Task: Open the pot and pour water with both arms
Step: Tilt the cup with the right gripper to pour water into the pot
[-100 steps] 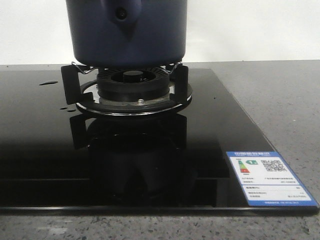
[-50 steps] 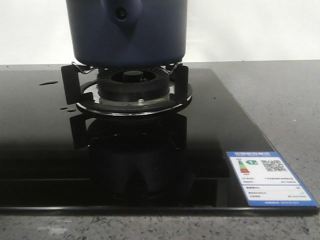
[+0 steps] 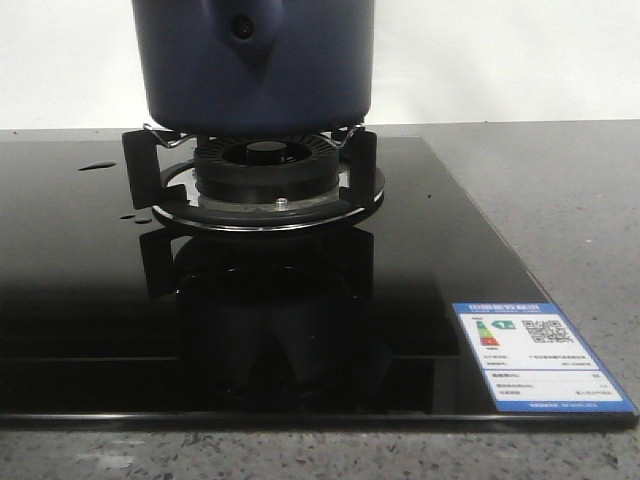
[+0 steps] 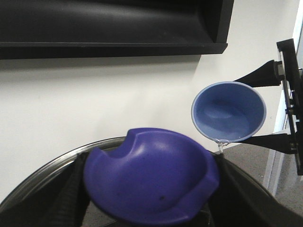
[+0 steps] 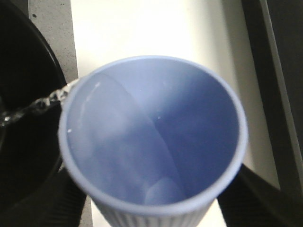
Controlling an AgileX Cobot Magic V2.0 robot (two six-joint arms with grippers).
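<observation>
In the front view you see the large dark navy-blue cylindrical pot [image 3: 252, 62] sitting on the black metal burner grate [image 3: 255, 180] of the glossy black glass stovetop [image 3: 90, 300], which lies on the grey speckled table [image 3: 560, 190]; neither arm shows here, and a few droplets [image 3: 97, 165] already sit on the glass to the pot's left, so watch for more spill. In the left wrist view your left hand [image 4: 151, 217] is closed on the dark violet-blue rounded lid [image 4: 150, 182], held up clear of the pot with the steel rim [image 4: 47, 165] just behind it; if that hold slackens, the lid could drop onto the pot or swing into the stream. The same view shows the pale blue plastic cup [image 4: 228, 112] clamped between the right hand's black fingers [image 4: 258, 78], tilted, with a thin thread of water [image 4: 220, 145] leaving its lip close to the lid's edge. In the right wrist view your right hand [image 5: 151, 208] grips that cup, and the water runs off the rim toward the dark pot opening [image 5: 23, 109]; I judge the stream lands close to the rim, so a small drift or steeper tilt could send water outside it.
</observation>
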